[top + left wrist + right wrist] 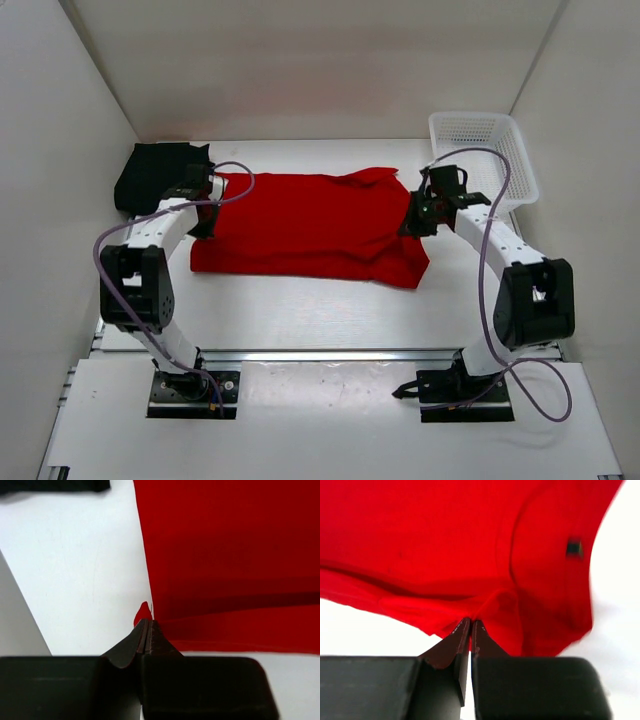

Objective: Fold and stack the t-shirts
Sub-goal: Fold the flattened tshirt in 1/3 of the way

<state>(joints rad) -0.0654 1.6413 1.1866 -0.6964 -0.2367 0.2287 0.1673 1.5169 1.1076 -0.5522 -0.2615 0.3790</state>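
The red t-shirt (305, 225) lies spread across the middle of the table, folded over on itself. My left gripper (203, 222) is shut on its left edge (143, 614); a small tab of red cloth pokes out past the pads. My right gripper (413, 222) is shut on its right edge (490, 605), which is lifted and bunched at the pads. The black t-shirt (155, 177) lies folded at the far left, behind my left gripper; its edge shows in the left wrist view (55, 485). The orange t-shirt is out of view.
A white mesh basket (483, 155) stands at the far right, just behind my right arm. White walls close in the table on the left, back and right. Bare white table (320, 310) lies between the shirt and the arm bases.
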